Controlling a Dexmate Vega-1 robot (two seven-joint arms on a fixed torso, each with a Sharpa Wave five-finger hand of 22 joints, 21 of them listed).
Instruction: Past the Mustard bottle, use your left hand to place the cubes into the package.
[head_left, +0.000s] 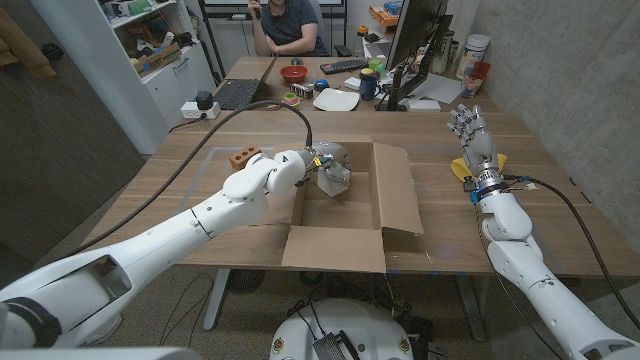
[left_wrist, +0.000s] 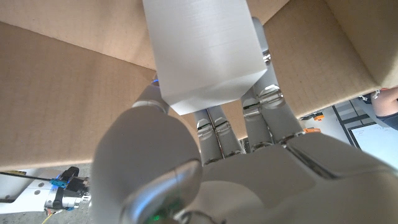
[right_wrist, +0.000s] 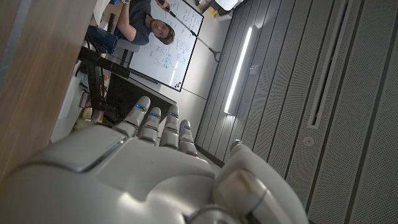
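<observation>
My left hand (head_left: 322, 166) reaches over the open cardboard package (head_left: 396, 192) at the table's middle and grips a white cube (head_left: 331, 184) above its inside. In the left wrist view the cube (left_wrist: 202, 56) sits between the fingers (left_wrist: 273, 106) and the thumb, with the package's brown walls (left_wrist: 56, 106) close behind it. A brown block with holes (head_left: 245, 157) lies on the table left of the package. A yellow thing (head_left: 461, 168), possibly the mustard bottle, lies partly hidden behind my right wrist. My right hand (head_left: 472, 134) points forward at the right, fingers apart and holding nothing; it also shows close up (right_wrist: 155, 168).
A person (head_left: 290, 22) sits behind the far end of the table. A laptop (head_left: 240, 92), a red bowl (head_left: 293, 72), a white plate (head_left: 336, 98), a keyboard (head_left: 343, 66) and a monitor (head_left: 415, 40) crowd the far end. The package's flaps (head_left: 335, 250) lie spread outward.
</observation>
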